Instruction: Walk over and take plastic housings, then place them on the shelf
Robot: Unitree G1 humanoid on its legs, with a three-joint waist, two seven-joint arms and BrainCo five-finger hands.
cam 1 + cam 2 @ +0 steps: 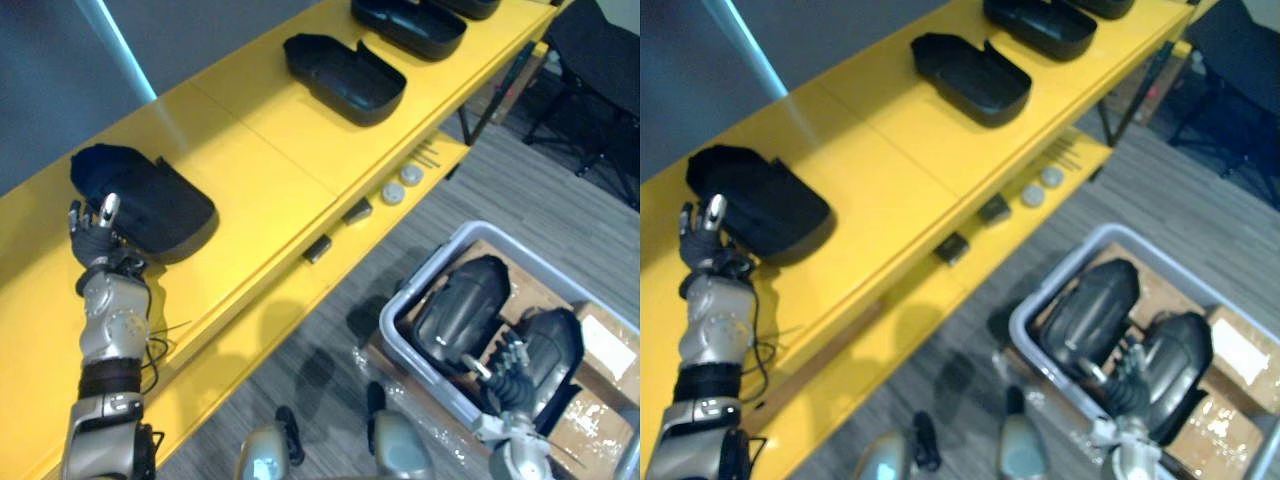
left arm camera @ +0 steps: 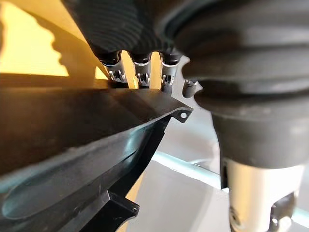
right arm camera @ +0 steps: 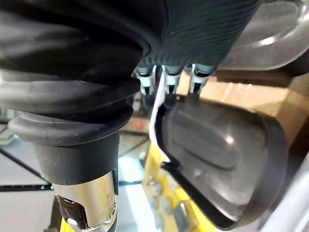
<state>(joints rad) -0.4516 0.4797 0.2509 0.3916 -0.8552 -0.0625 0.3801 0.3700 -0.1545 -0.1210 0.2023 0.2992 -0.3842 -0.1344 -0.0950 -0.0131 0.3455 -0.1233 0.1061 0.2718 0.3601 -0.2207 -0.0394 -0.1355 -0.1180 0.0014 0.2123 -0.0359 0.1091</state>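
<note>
A dark plastic housing [image 1: 150, 205] lies on the yellow shelf [image 1: 260, 170] at its left end. My left hand [image 1: 95, 240] stands at that housing's near edge with its fingers straight up against it; the housing's rim [image 2: 145, 104] runs just under those fingers. Low at the right, my right hand [image 1: 508, 375] reaches into a grey bin [image 1: 400, 335]. Its fingers are open at the edge of a dark housing [image 1: 550, 345], which also lies close past the fingers as the housing [image 3: 227, 154]. Another housing [image 1: 460, 300] lies beside it in the bin.
Three more dark housings [image 1: 345, 78] [image 1: 408, 25] rest further along the shelf. The lower ledge carries two pale discs [image 1: 392, 193] and two small dark blocks [image 1: 357, 211]. Cardboard [image 1: 612, 350] lies in the bin's right side. A dark chair [image 1: 600, 60] stands at the far right.
</note>
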